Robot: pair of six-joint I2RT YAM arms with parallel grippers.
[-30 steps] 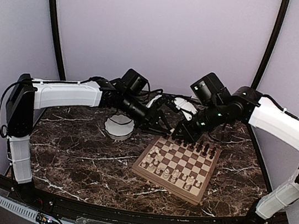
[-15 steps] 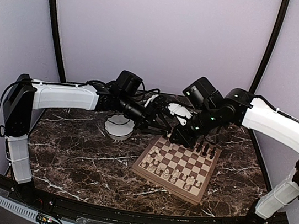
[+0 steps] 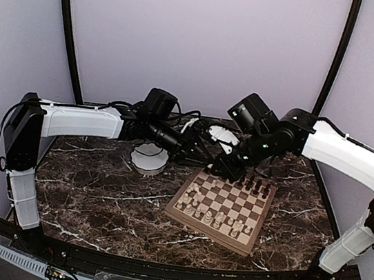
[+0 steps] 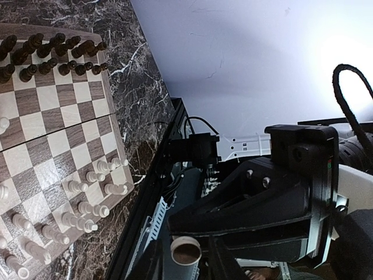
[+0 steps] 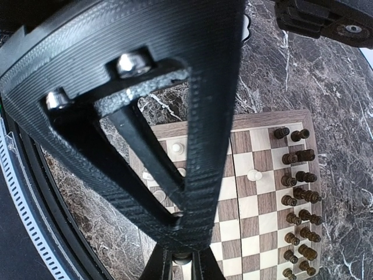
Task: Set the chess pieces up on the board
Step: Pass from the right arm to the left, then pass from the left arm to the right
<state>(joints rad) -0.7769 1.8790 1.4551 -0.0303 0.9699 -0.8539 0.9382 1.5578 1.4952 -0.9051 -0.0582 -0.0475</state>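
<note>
The board [image 3: 200, 203] lies right of centre, with pale chess pieces [image 3: 212, 217] along its near rows and dark ones [image 3: 254, 186] along the far rows. Both grippers meet above its far left corner. My right gripper [image 3: 225, 168] [image 5: 182, 268] is shut on a pale piece [image 5: 181, 260]. In the left wrist view that piece's round brown-felted base [image 4: 185, 252] faces the camera. It sits between the fingers of my left gripper [image 3: 210, 160] [image 4: 186, 261], with a slim gap on each side. One pale pawn [image 5: 254, 174] stands alone mid-board.
A white scalloped bowl [image 3: 148, 158] sits on the marble table [image 3: 95, 197] left of the board, under the left forearm. The two arms cross the far half of the table. The table's front edge and cable rail [image 4: 152, 224] lie beyond the board's pale side.
The right gripper has barely moved, staying with its piece beside the left gripper. The left jaws have narrowed round the piece's base.
</note>
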